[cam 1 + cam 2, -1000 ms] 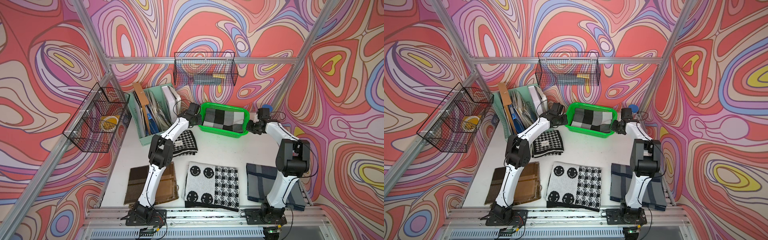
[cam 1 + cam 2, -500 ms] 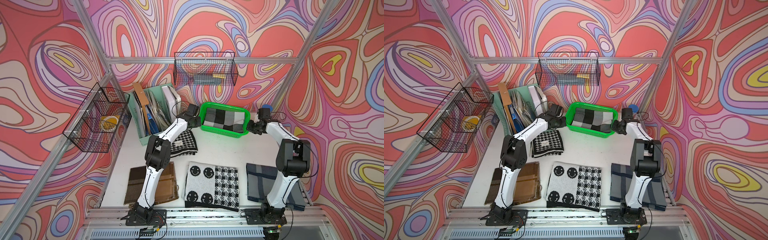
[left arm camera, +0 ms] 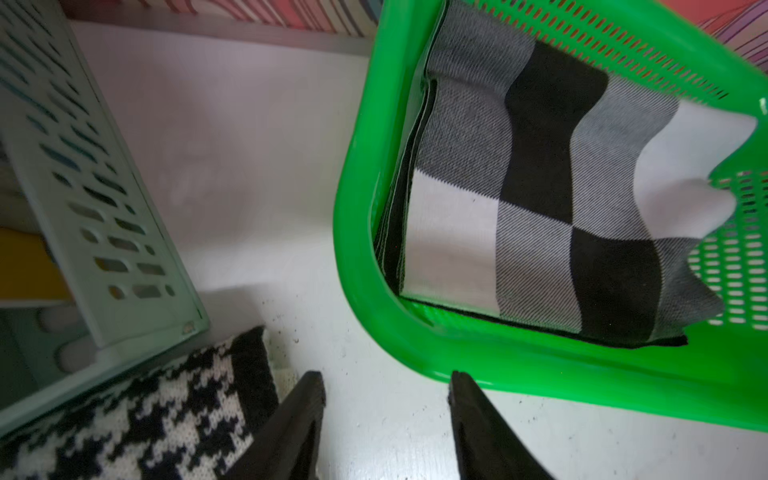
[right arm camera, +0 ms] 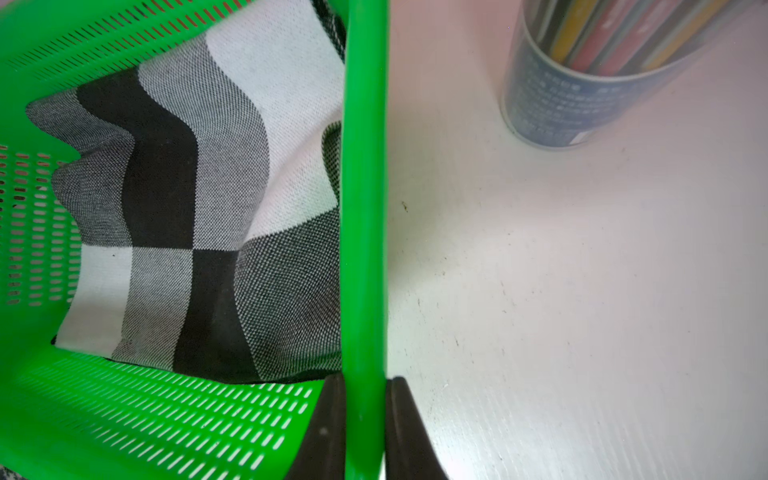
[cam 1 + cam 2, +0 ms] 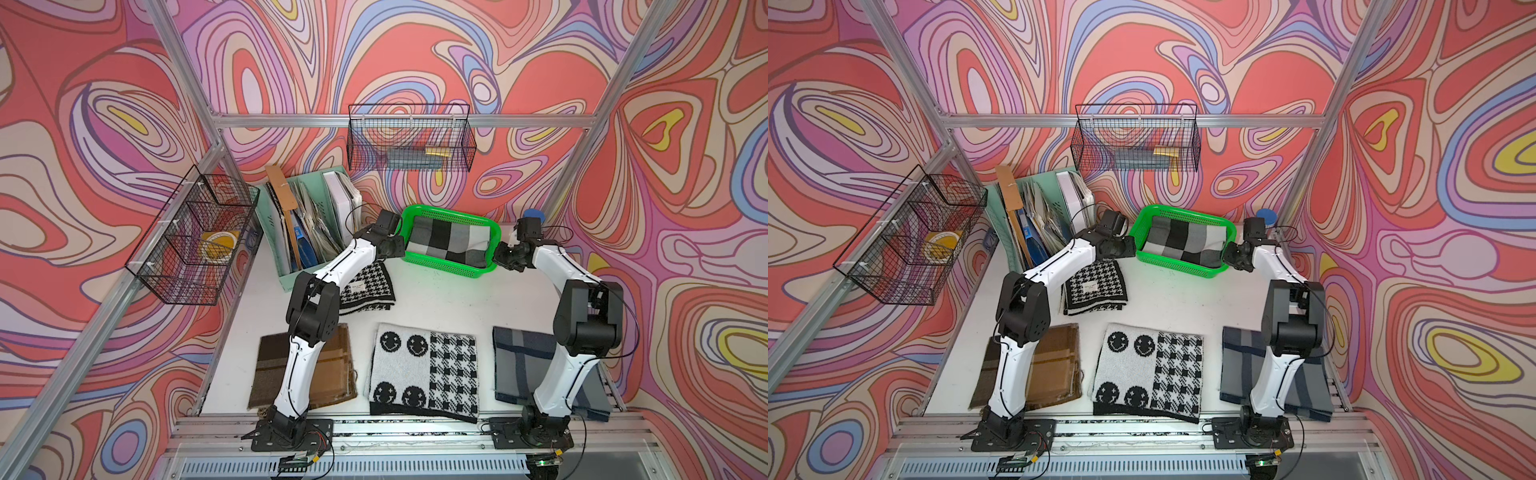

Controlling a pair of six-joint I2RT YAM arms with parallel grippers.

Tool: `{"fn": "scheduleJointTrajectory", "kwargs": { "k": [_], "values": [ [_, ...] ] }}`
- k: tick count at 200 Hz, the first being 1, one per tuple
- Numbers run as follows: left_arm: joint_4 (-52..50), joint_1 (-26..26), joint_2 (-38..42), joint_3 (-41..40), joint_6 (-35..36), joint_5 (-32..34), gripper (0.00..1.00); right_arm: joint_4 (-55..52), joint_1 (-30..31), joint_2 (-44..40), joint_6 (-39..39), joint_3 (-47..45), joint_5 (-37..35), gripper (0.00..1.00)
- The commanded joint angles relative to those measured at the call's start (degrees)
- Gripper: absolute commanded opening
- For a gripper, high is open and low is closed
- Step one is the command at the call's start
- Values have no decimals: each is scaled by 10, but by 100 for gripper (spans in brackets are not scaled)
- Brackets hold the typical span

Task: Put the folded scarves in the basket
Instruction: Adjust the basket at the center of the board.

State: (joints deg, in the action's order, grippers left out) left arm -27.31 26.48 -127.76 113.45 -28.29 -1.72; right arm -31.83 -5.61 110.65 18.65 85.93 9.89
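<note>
Left end effector [image 3: 385, 376] has just opened, empty beside the basket [image 3: 357, 187]; right end effector [image 4: 365, 380] stays clamped on its rim. Scarf [image 3: 536, 166] sits inside, so the task looks done.

Swirling bands of red, pink, lilac and blue cover the walls [image 5: 415, 54] closing in a white tabletop [image 5: 449, 297] under even, bright light. Silver aluminium rails [image 5: 291, 121] frame the enclosure. A black wire basket [image 5: 1136, 143] hangs on the back rail. A second wire basket [image 5: 191, 245], divided into compartments, hangs from a side rail.
</note>
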Motion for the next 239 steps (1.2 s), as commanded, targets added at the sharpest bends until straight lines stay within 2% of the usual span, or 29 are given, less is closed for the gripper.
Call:
{"fn": "scheduleJointTrajectory", "kwargs": {
  "k": [1,36,127,152,169,193,215,239],
  "values": [
    [45,-7,12,28,12,9,63,-18,-3,-3,-13,14,4,14],
    [-15,-11,-81,163,25,11,68,-14,-4,7,-17,13,10,14],
    [-12,-21,-166,216,29,24,65,4,-4,0,-13,5,28,15],
    [-18,-20,-174,222,26,10,51,5,-4,-3,-12,3,28,16],
    [-27,-20,-175,222,19,5,32,6,-3,-4,-9,4,32,17],
    [-46,-20,-171,221,17,-8,17,5,-4,-4,-6,6,35,18],
    [-64,-19,-150,203,14,-9,10,4,-4,-10,-3,2,35,21],
    [-59,-12,-105,142,7,-5,3,1,-4,-18,1,-1,34,23]
  ]
}}
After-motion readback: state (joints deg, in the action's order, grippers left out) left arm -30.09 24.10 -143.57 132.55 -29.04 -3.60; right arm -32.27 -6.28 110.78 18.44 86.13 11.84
